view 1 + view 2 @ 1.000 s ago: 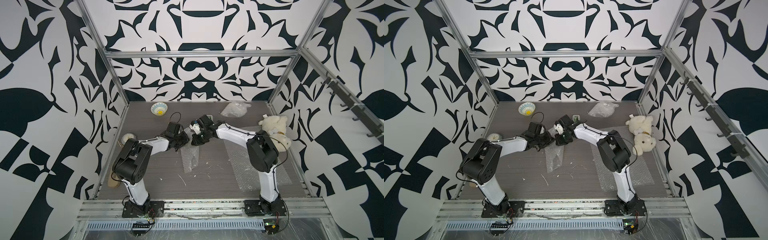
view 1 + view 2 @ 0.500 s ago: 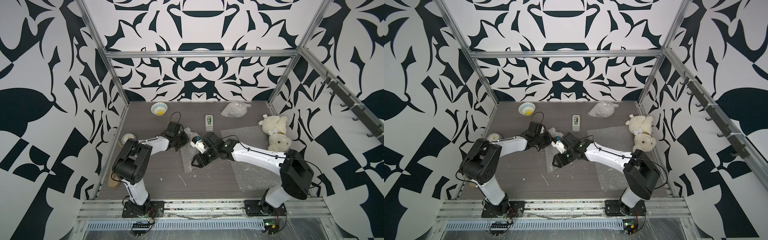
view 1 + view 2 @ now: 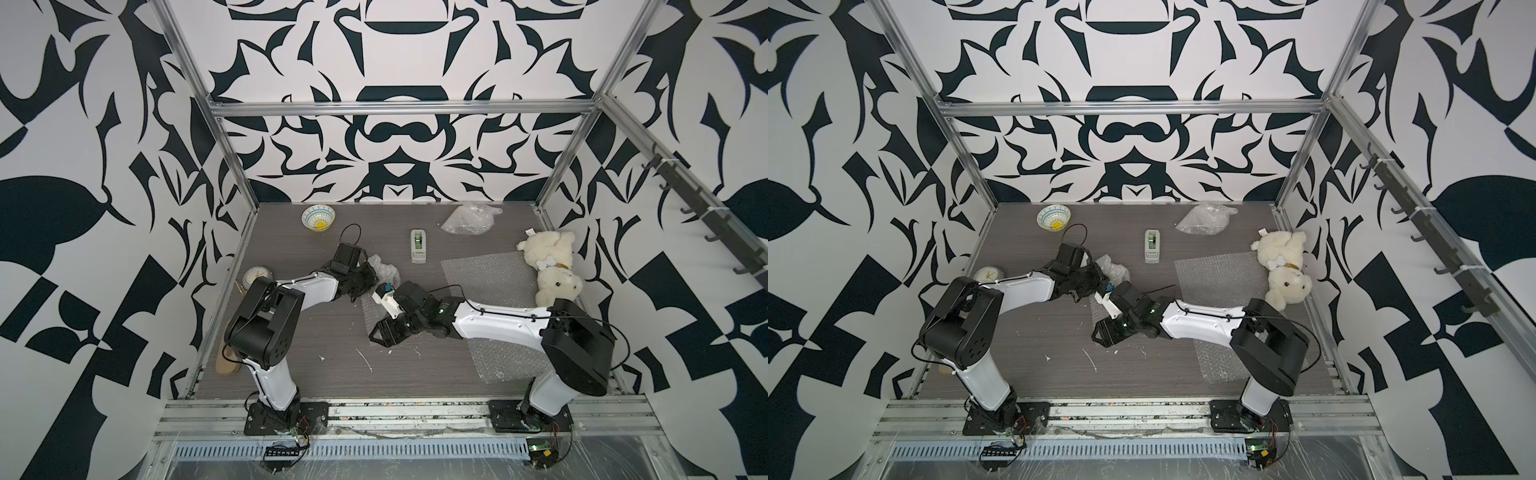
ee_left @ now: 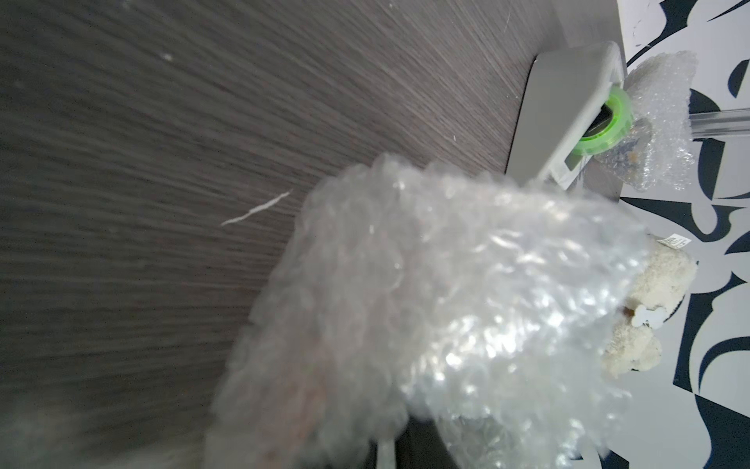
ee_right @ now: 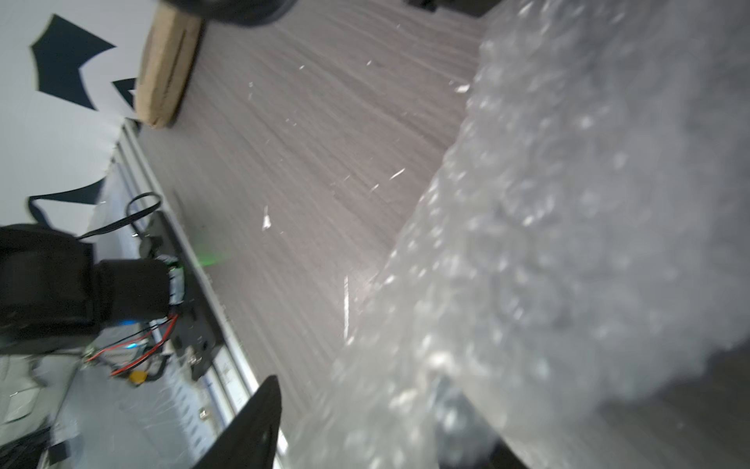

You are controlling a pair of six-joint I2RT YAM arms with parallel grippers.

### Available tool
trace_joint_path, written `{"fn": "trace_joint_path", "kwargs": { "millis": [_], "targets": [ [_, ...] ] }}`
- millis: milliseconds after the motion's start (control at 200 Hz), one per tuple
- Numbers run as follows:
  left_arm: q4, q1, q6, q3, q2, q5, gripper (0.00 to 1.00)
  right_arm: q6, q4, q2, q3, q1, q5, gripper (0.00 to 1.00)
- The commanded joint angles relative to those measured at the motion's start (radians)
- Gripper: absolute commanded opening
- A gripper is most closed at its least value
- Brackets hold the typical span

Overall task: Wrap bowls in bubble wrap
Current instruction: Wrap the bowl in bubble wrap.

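Showing both arms meeting near the middle of the grey table (image 3: 291, 257). At centre, the left claw (image 3: 371, 277) is pressed together on a crumpled bundle of bubble wrap (image 3: 384, 271). This bundle bulges just beyond the claw's tip in both top views and fills much of the left wrist view (the fingers themselves are hidden behind the plastic there). Whether a bowl sits inside it cannot be told. From the bundle a narrow strip of wrap (image 3: 368, 309) lies flat along the table toward the robot's base.

Over the near end of that strip, the right claw (image 3: 379, 332) is spread and low. In the right wrist view one black finger (image 5: 251, 422) stands well off to the side. Blurred wrap veils the other side, so whether plastic touches a pad cannot be told.

At the far left corner stands the unwrapped bowl (image 3: 318, 217), light blue-and-white with a yellow centre, upright and well apart from both claws. At the far edge, right of centre, lies a second whitish bundle (image 3: 469, 218). On the right side a flat sheet (image 3: 486, 274) is spread, passing under the right arm. Between the bowl and the far bundle rests a tape dispenser (image 3: 418, 246). By the right wall lies a plush bear (image 3: 548, 270), and by the left wall a pale clock (image 3: 257, 276).
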Motion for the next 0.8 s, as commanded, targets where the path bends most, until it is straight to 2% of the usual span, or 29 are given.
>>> {"fn": "trace_joint_path", "kwargs": {
  "millis": [0, 110, 195, 275, 565, 795],
  "targets": [
    [-0.045, 0.000, -0.001, -0.015, -0.004, -0.010, 0.13, 0.012, -0.009, 0.044, 0.042, 0.002, 0.069, 0.46],
    [-0.053, 0.000, 0.004, -0.023, -0.016, -0.019, 0.13, 0.021, -0.021, 0.052, 0.018, -0.002, 0.082, 0.23],
    [-0.057, 0.000, 0.010, -0.024, -0.019, -0.021, 0.13, 0.007, -0.054, 0.032, 0.006, -0.012, 0.099, 0.11],
    [-0.052, 0.000, 0.009, -0.024, -0.015, -0.018, 0.13, -0.015, -0.087, -0.002, 0.008, -0.031, 0.105, 0.04],
    [-0.048, 0.000, 0.020, -0.016, -0.011, -0.005, 0.13, -0.135, -0.196, -0.082, 0.121, -0.150, 0.102, 0.00],
    [-0.059, 0.000, 0.033, -0.009, -0.001, 0.000, 0.13, -0.246, -0.265, 0.012, 0.318, -0.216, 0.076, 0.00]
  ]
}}
